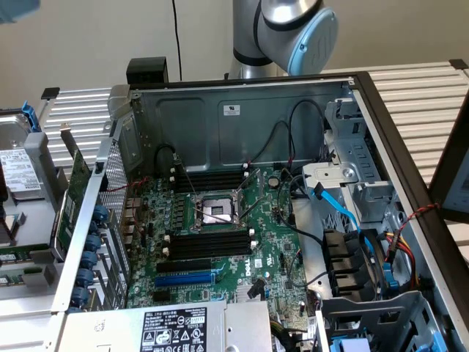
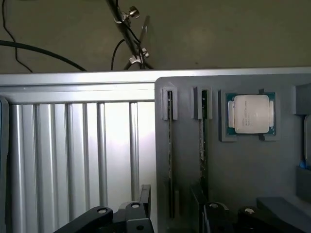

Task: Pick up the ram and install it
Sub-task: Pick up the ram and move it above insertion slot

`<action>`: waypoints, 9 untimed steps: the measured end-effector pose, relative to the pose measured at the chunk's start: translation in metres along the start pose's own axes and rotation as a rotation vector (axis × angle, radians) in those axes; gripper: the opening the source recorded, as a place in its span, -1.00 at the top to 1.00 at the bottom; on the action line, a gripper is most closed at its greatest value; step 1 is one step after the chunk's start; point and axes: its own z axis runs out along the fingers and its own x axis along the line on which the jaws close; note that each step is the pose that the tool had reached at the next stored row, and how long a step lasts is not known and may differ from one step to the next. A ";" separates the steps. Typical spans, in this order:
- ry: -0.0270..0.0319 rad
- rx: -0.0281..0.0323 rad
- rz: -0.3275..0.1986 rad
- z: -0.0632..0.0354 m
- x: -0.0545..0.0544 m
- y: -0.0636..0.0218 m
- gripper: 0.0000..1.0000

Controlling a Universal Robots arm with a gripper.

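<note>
table [image 1: 425, 95]: slatted aluminium, carries everything. case [image 1: 220, 117] lies on its side mid-frame in the exterior view, side panel off, so the board faces up for top-down access. arm [image 1: 293, 29] stands behind it at top centre and runs out of frame. board [image 1: 271, 249] lies flat in the case. socket [image 1: 215, 211] is at its centre, with black slots [image 1: 209, 243] just below it and another bank above. All the slots look bare, so I'd judge the install not done. card [image 1: 73, 198] stands at the exterior view's left, outside the case wall. Not our part.

Wrist view: grey holder [image 2: 272, 170] sits on the table, slats showing beside it. It has narrow grooves plus a square pocket. CPU [image 2: 251, 114] lies flat in the pocket. ram [image 2: 170, 155] stands on edge in one groove, so just its thin edge shows. That leaves both faces free to pinch. second stick [image 2: 203, 145] is in the next groove, between the ram and the CPU. hand [image 2: 175, 216] is spread wide and holds nothing, above the holder. The ram's line runs into the gap between its fingers, with no contact that I can see. Reads as lined up on the ram, grasp not made.
</note>
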 end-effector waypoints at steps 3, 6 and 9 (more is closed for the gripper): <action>-0.0001 0.0000 0.000 0.0055 0.000 0.0000 0.11; -0.0002 -0.0001 0.001 0.0109 0.000 0.0001 0.11; -0.0046 -0.0002 0.001 0.0163 0.000 0.0002 0.11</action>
